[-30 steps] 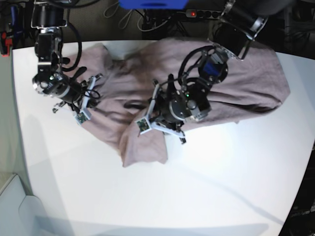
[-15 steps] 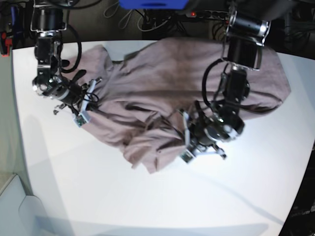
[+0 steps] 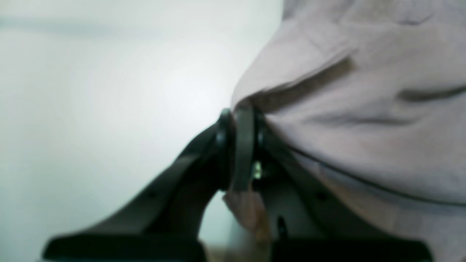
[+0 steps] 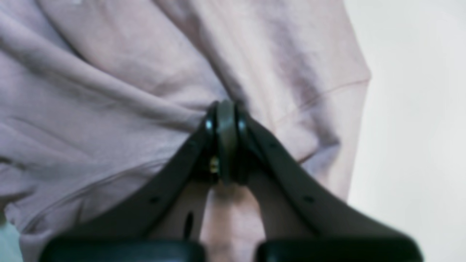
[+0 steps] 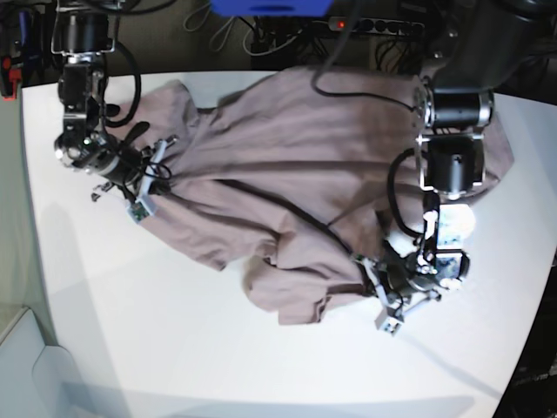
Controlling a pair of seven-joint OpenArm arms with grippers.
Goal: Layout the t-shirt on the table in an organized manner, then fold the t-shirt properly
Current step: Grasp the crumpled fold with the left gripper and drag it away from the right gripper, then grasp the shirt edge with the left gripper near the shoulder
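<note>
T-shirt [image 5: 287, 174], mauve, rumpled across the white bench [image 5: 174, 348], laying-out step: left fingers [image 3: 238, 120] and right fingers [image 4: 225, 116] each clamped on a hem fold; next, likely draw apart to flatten.

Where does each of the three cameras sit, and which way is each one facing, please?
Base: high above the table, looking down on the t-shirt and both arms.
Left wrist: on the left arm, looking along the left gripper, shut on a shirt edge beside bare table.
Right wrist: on the right arm, looking along the right gripper, shut on bunched fabric near a hem.
Shared: all views show the shirt and the white table; base also shows both grippers.
</note>
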